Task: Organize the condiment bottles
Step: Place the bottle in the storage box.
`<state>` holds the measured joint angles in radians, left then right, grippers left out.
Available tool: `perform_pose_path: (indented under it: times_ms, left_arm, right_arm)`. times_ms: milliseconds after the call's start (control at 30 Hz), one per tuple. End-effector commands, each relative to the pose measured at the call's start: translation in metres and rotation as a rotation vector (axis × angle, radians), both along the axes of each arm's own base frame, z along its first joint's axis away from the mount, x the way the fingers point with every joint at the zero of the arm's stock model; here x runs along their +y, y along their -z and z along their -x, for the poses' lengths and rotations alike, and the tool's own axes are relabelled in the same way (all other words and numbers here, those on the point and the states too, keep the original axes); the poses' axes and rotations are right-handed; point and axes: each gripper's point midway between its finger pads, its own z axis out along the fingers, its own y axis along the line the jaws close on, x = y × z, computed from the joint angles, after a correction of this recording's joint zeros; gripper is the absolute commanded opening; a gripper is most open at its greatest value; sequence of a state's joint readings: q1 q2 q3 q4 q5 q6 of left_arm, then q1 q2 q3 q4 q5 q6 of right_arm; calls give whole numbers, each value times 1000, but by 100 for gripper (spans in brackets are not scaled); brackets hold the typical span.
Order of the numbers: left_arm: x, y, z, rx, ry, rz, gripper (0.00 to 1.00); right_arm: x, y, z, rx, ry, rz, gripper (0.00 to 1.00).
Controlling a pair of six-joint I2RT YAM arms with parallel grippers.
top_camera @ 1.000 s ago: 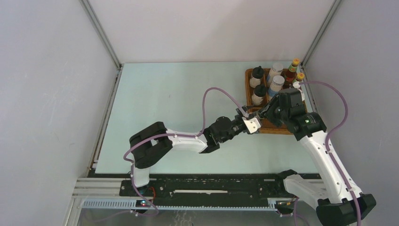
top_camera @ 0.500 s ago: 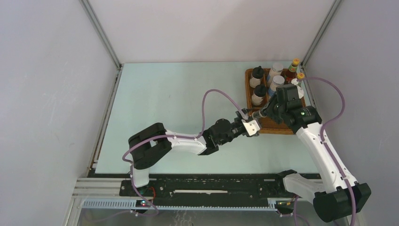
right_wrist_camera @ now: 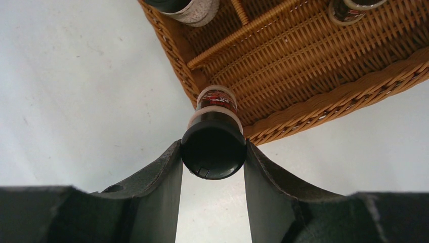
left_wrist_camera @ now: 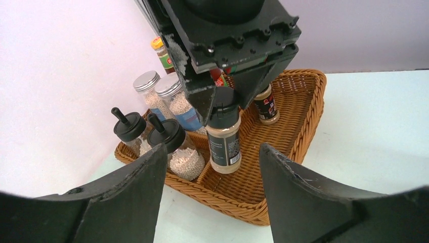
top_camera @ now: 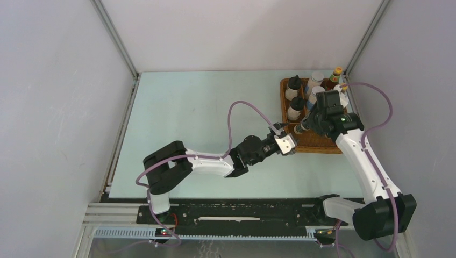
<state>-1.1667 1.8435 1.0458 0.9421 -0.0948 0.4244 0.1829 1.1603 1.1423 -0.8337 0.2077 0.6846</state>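
Observation:
My right gripper (right_wrist_camera: 213, 152) is shut on the black cap of a tiny dark-labelled jar (right_wrist_camera: 213, 104). It holds the jar tilted, in the air above the near compartment of the wicker tray (left_wrist_camera: 243, 202). A second tiny jar (left_wrist_camera: 265, 104) stands farther in. Two black-lidded white jars (left_wrist_camera: 172, 139), two silver-lidded jars (left_wrist_camera: 146, 81) and a red sauce bottle (left_wrist_camera: 161, 50) stand in the far compartments. My left gripper (left_wrist_camera: 212, 192) is open and empty, just off the tray's near-left corner (top_camera: 287, 144).
The tray (top_camera: 322, 146) sits at the table's far right, close to the right wall. A wicker divider (right_wrist_camera: 238, 30) runs beside the held jar. The right arm (top_camera: 365, 161) reaches over the tray's right side and hides part of a second red bottle (top_camera: 342, 86).
My right arm has moved lower and slightly farther in over the tray with the jar still in its grip. The left arm has barely moved.

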Motion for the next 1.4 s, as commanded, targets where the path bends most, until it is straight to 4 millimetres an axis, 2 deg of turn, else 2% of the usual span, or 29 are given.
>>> perform_pose_path:
  times_ms: [0,500,867,1367]
  left_arm:
    - [10,-34,6,-11,-5,99,71]
    - [19,-49,6,2,-23,173,71]
    - [23,-53,2,9,-32,201,71]
    - [27,-57,-4,16,-33,230,72]
  right_arm:
    - [-10,-11,-19,-43,16,48,0]
    - [-26,26,-44,50,49,117,0]
    - [-25,48,-53,111,48,126,0]
    - [-27,63,-62,160,51,167,0]
